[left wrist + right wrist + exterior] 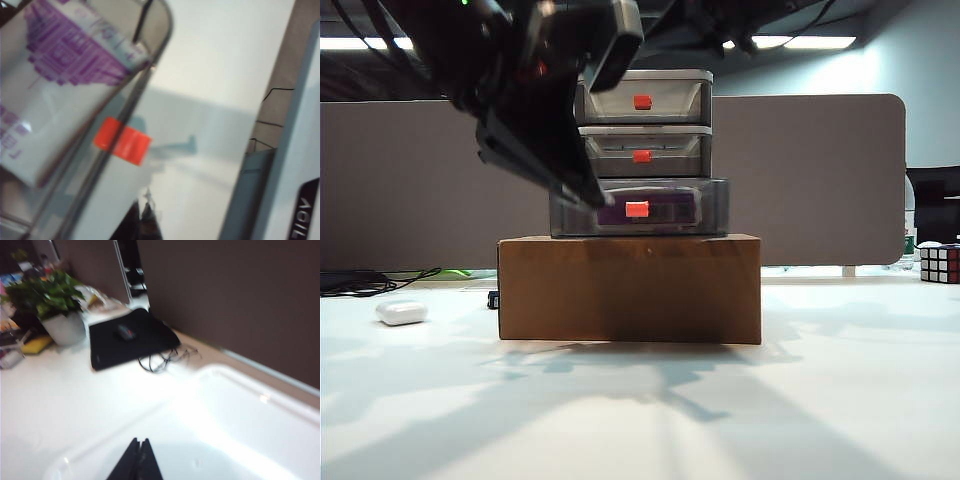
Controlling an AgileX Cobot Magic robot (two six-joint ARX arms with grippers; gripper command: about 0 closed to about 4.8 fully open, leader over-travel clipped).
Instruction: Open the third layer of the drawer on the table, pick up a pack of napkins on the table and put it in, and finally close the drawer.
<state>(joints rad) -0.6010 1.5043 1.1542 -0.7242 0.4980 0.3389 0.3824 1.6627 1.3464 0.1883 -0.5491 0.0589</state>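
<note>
The drawer (645,150) stands on a cardboard box. Its third layer (712,206), the lowest smoky grey tier, sticks out a little further than the two above, red handle (637,209) facing me. The purple pack of napkins (665,211) lies inside it. My left gripper (582,192) hangs at that tier's front left corner, shut and empty. In the left wrist view the shut left gripper (142,206) is just short of the red handle (122,141), with the pack of napkins (55,65) showing through the open top. My right gripper (140,441) is shut over the cabinet's white top (75,405), holding nothing.
The brown cardboard box (630,290) carries the cabinet at the table's middle. A white earbud case (401,313) lies left of it, a Rubik's cube (940,263) at the far right. A black mat (130,340), cables and a potted plant (55,310) lie farther off on the table.
</note>
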